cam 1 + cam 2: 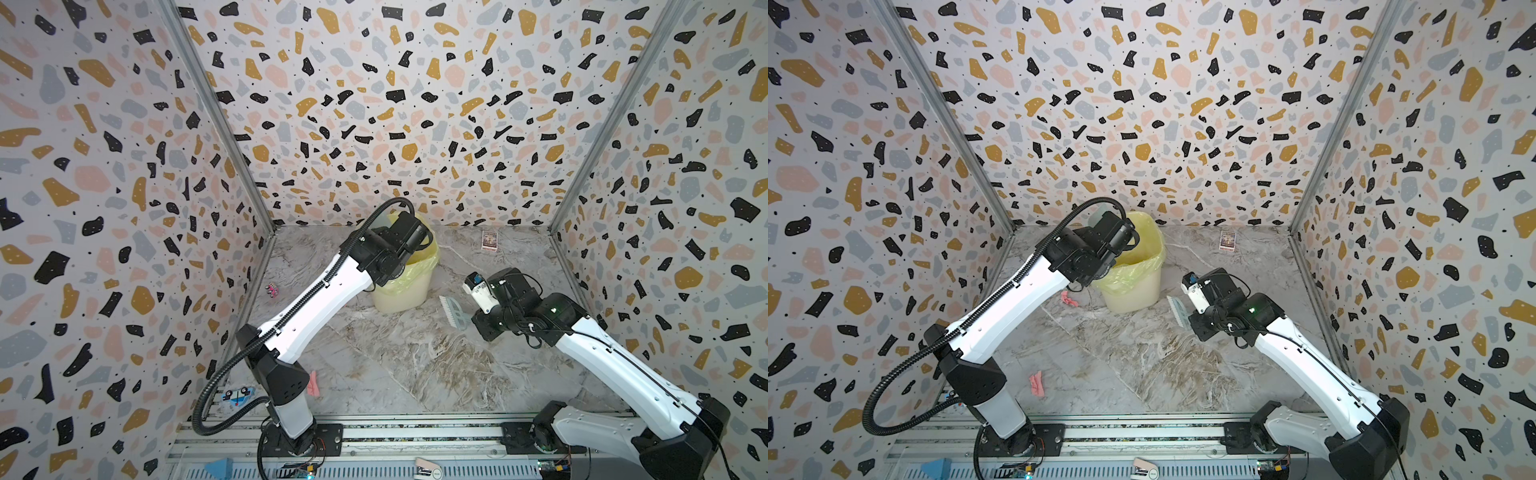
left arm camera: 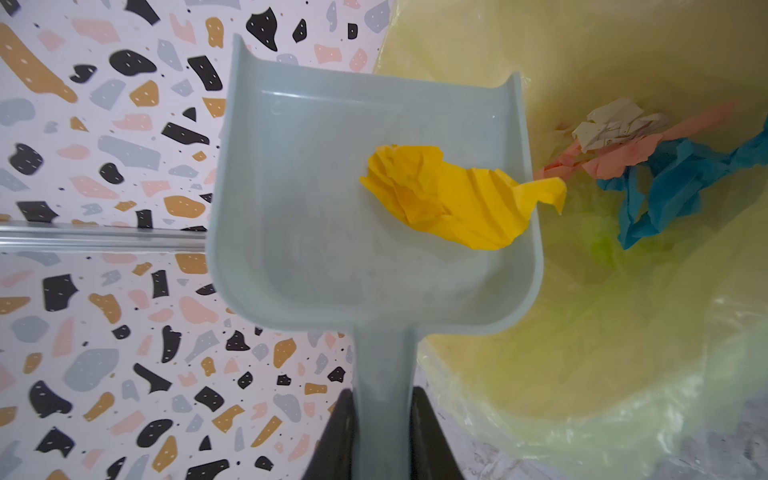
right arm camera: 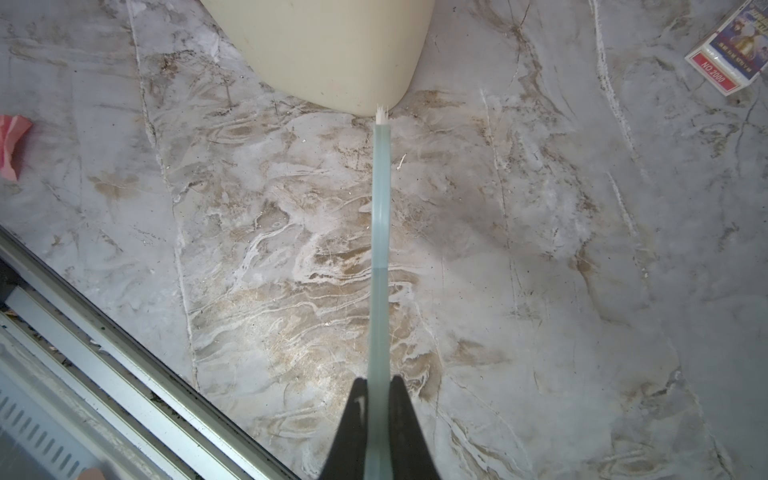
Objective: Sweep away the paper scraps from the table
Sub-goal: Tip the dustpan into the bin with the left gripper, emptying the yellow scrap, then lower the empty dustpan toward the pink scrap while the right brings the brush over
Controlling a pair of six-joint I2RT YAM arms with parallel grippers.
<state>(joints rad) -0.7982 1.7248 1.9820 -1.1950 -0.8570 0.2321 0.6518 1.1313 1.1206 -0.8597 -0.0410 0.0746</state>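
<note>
Dustpan (image 2: 332,208) is clamped by the left gripper (image 2: 382,415) over the bin (image 2: 623,332) so the yellow scrap (image 2: 449,199) can drop in; brush (image 3: 381,208) is clamped by the right gripper (image 3: 378,386) beside the bin.

You're looking at a lab test booth: printed terrazzo panels (image 1: 374,104) fill the upper frame, joined by aluminium posts (image 1: 220,124), and along the bottom edge the left arm (image 1: 316,303) and right arm (image 1: 623,365) are bolted to a slotted metal rail (image 1: 415,432) beside a marble-print table (image 1: 415,365).
</note>
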